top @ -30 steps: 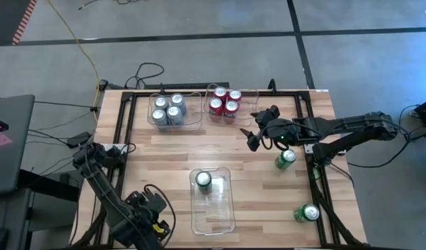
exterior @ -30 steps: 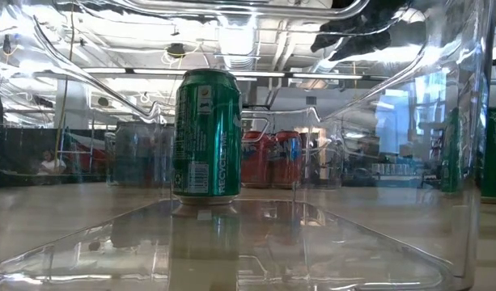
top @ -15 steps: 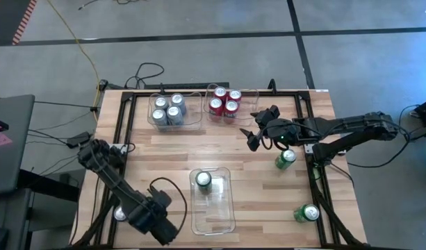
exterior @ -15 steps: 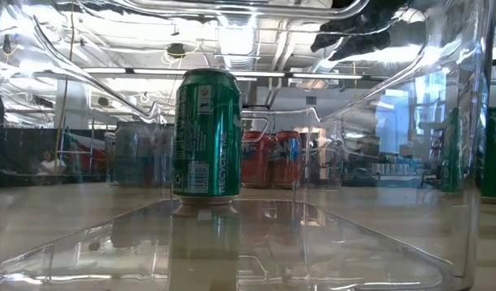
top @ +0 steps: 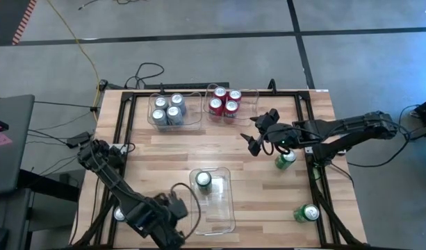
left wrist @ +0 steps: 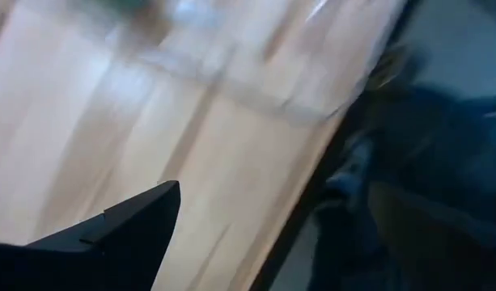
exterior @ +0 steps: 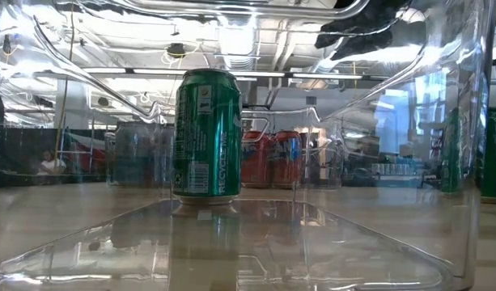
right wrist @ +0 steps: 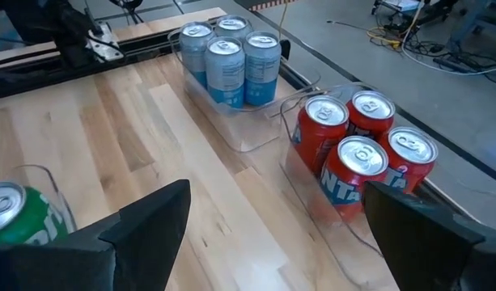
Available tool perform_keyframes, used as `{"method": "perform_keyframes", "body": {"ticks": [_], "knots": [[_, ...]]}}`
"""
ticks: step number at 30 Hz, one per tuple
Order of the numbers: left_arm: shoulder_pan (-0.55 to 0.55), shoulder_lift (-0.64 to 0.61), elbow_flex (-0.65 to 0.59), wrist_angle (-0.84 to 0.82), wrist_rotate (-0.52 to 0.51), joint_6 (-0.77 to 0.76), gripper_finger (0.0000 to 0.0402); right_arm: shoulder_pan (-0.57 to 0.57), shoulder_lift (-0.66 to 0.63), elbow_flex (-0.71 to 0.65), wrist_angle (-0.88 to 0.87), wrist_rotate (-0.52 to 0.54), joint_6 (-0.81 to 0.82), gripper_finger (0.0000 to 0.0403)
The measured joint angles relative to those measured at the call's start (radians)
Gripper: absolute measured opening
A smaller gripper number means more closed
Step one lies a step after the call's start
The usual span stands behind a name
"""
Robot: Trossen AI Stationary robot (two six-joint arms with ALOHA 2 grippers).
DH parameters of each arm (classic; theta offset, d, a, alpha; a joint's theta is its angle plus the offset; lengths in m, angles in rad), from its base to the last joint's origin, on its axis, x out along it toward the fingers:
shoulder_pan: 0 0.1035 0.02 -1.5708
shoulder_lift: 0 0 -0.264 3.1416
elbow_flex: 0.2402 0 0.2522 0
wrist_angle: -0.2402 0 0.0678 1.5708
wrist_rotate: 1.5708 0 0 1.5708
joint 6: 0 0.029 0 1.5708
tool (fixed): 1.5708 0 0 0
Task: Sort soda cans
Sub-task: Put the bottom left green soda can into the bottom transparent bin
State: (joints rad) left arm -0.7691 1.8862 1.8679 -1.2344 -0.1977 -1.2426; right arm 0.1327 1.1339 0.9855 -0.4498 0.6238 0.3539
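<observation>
Four red cans fill one clear bin at the surface's far edge; the right wrist view catches white lettering on one, partly cut off. Four silver cans fill the neighbouring bin. One green can stands in the near bin, barcode legible only from the low view; two more lie outside. Right pincer hovers released; left pincer released beside the near bin.

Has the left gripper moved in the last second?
Yes. In the high view the left gripper has swung right along the table's near edge, toward the clear bin.
</observation>
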Motion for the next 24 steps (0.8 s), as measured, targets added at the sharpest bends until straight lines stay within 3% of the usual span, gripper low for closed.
{"method": "perform_keyframes", "body": {"ticks": [4,9,16,24], "knots": [[-0.028,-0.007,0.0,-0.144,0.059,-0.084,0.0396,0.005,0.0,0.0,-0.005,0.0,0.007,0.038],[-0.054,-0.069,0.0,-0.205,0.03,-0.14,0.0396,0.005,0.0,0.0,-0.007,0.0,0.039,0.038],[-0.091,-0.19,-0.006,-0.336,-0.078,-0.221,0.0396,0.021,0.0,0.0,-0.015,0.0,0.05,0.038],[-0.11,-0.318,-0.008,-0.335,-0.329,-0.169,0.0396,0.022,0.0,0.0,-0.015,0.0,0.049,0.038]]}}
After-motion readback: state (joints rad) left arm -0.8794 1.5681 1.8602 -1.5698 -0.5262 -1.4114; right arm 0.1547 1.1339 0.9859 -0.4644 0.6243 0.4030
